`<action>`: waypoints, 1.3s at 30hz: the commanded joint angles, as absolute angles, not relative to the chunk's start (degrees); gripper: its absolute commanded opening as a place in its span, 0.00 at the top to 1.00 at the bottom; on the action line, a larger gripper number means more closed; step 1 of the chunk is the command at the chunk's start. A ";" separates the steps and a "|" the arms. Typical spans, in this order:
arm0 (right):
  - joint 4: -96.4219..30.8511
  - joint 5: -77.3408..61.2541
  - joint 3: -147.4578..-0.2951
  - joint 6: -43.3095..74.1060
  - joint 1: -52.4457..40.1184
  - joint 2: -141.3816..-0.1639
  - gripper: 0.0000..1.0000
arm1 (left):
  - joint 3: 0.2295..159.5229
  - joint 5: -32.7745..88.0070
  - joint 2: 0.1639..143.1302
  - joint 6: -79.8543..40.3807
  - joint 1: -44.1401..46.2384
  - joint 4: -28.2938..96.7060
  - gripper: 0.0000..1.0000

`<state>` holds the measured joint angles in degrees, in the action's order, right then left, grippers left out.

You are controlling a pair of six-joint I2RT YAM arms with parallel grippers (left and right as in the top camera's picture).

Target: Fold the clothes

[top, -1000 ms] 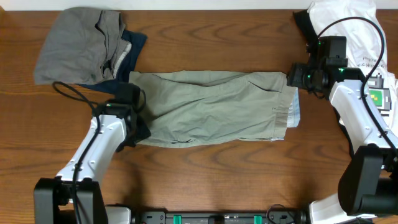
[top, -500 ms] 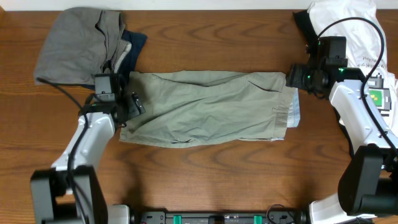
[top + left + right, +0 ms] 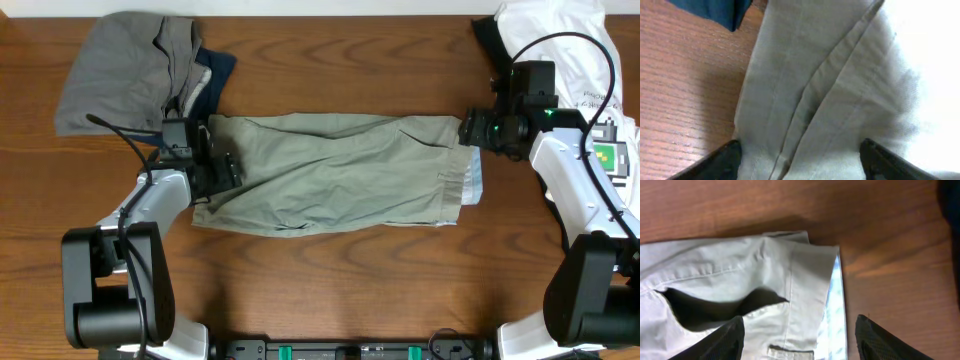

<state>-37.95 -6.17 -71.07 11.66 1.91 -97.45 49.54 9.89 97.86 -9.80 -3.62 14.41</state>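
The khaki-olive shorts (image 3: 330,170) lie folded lengthwise across the middle of the table. My left gripper (image 3: 222,170) is open over their left end; in the left wrist view its fingers (image 3: 800,165) straddle the fabric (image 3: 840,100). My right gripper (image 3: 470,128) is open over the shorts' upper right corner; the right wrist view shows its fingers (image 3: 800,340) spread over the waistband (image 3: 800,275). A grey garment (image 3: 125,70) on a navy piece (image 3: 212,75) lies at the back left. A white printed tee (image 3: 585,70) lies at the back right.
A black piece (image 3: 487,38) sits beside the white tee at the back right. The navy piece's corner also shows in the left wrist view (image 3: 715,10). Bare wooden table (image 3: 330,280) lies in front of the shorts.
My left gripper has moved from the shorts' lower left corner up and right onto their left end. The right arm has barely moved.
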 commanded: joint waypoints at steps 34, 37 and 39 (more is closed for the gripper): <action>-26.09 -12.49 -53.60 12.82 4.43 -97.62 0.43 | 49.60 10.94 102.54 -8.60 -3.75 11.79 0.94; -23.14 -12.49 -51.48 13.26 4.43 -97.62 0.43 | 49.60 10.94 102.54 -8.58 -3.75 11.79 0.94; -20.51 -12.53 -49.95 13.26 4.43 -97.62 0.43 | 49.60 10.94 102.54 -8.58 -3.75 11.79 0.94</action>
